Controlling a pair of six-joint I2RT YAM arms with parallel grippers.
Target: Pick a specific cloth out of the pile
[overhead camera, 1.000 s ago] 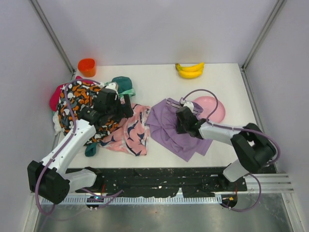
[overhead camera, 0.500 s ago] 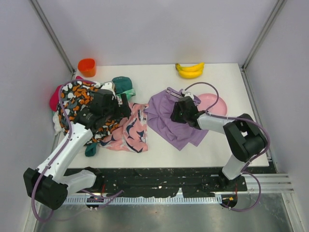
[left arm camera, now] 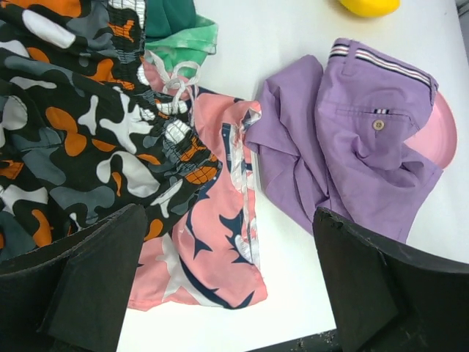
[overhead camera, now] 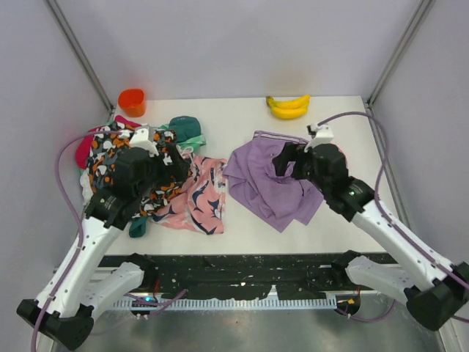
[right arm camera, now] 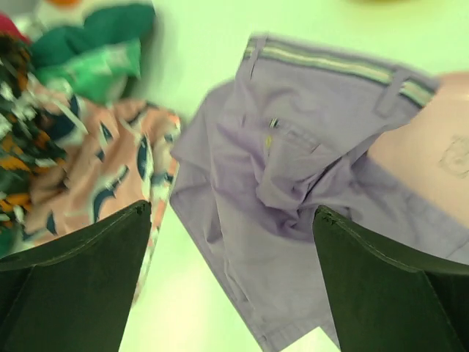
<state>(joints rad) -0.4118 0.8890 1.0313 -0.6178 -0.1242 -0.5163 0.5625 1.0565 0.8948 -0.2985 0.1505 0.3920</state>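
Right gripper (overhead camera: 287, 160) has released and lifted since a second ago. Then it sat pressed down into the purple fabric; now its jaws are spread wide with nothing between them. Left gripper (overhead camera: 176, 158) has also risen a little; jaws spread wide as before, holding nothing.

Task item: the cloth (overhead camera: 267, 187) lies crumpled on the table directly beneath the right gripper and spreads out to its left. Its striped band is on the far side of that gripper. The part toward the gripper's right drapes over a pink plate (left arm camera: 440, 139), seen in both wrist views.

The pile (overhead camera: 124, 158) sits under and to the left of the left gripper. A pink cloth with navy shapes (overhead camera: 198, 202) trails out of the pile, below that gripper and to its right. It lies just beside the cloth; I cannot tell whether the two touch.

Surface: white tabletop (overhead camera: 242, 125). Bananas (overhead camera: 288, 106) lie at the far edge, beyond the right gripper. An orange cup (overhead camera: 132, 101) stands at the far-left corner, beyond the left gripper.

Room: plain pale walls (overhead camera: 220, 44) on three sides, with metal posts (overhead camera: 77, 51) at the back corners.
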